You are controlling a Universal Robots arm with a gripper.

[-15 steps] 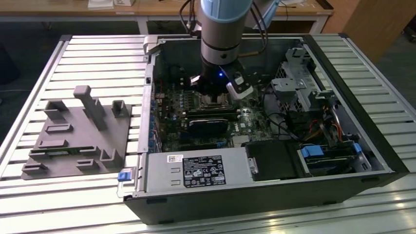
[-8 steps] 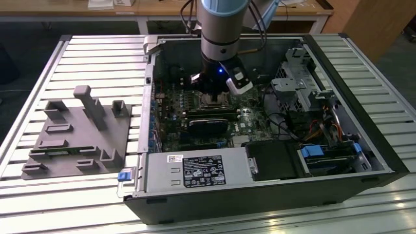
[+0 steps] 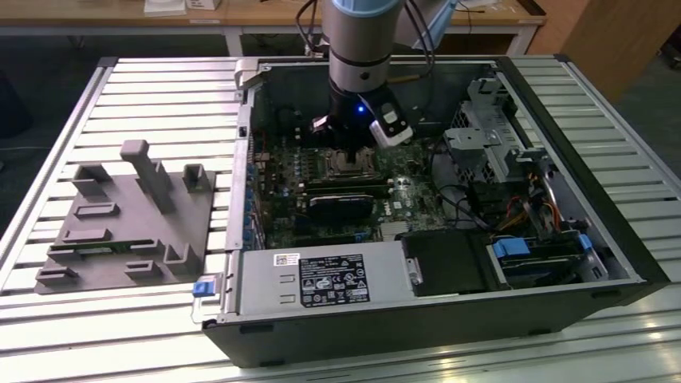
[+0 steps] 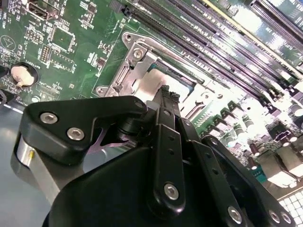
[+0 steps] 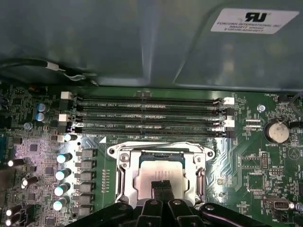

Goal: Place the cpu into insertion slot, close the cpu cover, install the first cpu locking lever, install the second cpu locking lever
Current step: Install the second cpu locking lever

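Gripper (image 5: pixel 161 186) fingers are pressed together, tips side by side with no gap and nothing pinched between them, and they bear down on or sit just above the cpu (image 5: pixel 156 171) near its 6 o'clock edge in the first wrist view. Judged from this, the closed tips serve as a single pushing point rather than a grasp.

Cpu lies flat inside the slot (image 5: pixel 124 182), its silvery-tan top showing through the cut-out of the cover (image 5: pixel 161 150). In both wrist views the cover looks lowered around the chip, frame flat over the socket rim; whether it is fully seated cannot be told. Levers cannot be made out with certainty.

In the second wrist view the fingertips (image 4: pixel 165 97) meet over the chip (image 4: pixel 154 85), with the cover frame (image 4: pixel 137 52) beyond them and the memory slots (image 4: pixel 199 33) running away toward 1 o'clock. In the first wrist view the same slots (image 5: pixel 147 116) lie at 12 o'clock from the socket.

Arm pose: in the exterior view the arm (image 3: pixel 360 48) stands near vertical over the open case (image 3: pixel 596 231), wrist pointing straight down, gripper (image 3: pixel 347 153) low on the board (image 3: pixel 415 195). A grey fixture (image 3: pixel 127 223) sits on the table (image 3: pixel 159 88) at 9 o'clock from the case, well apart.
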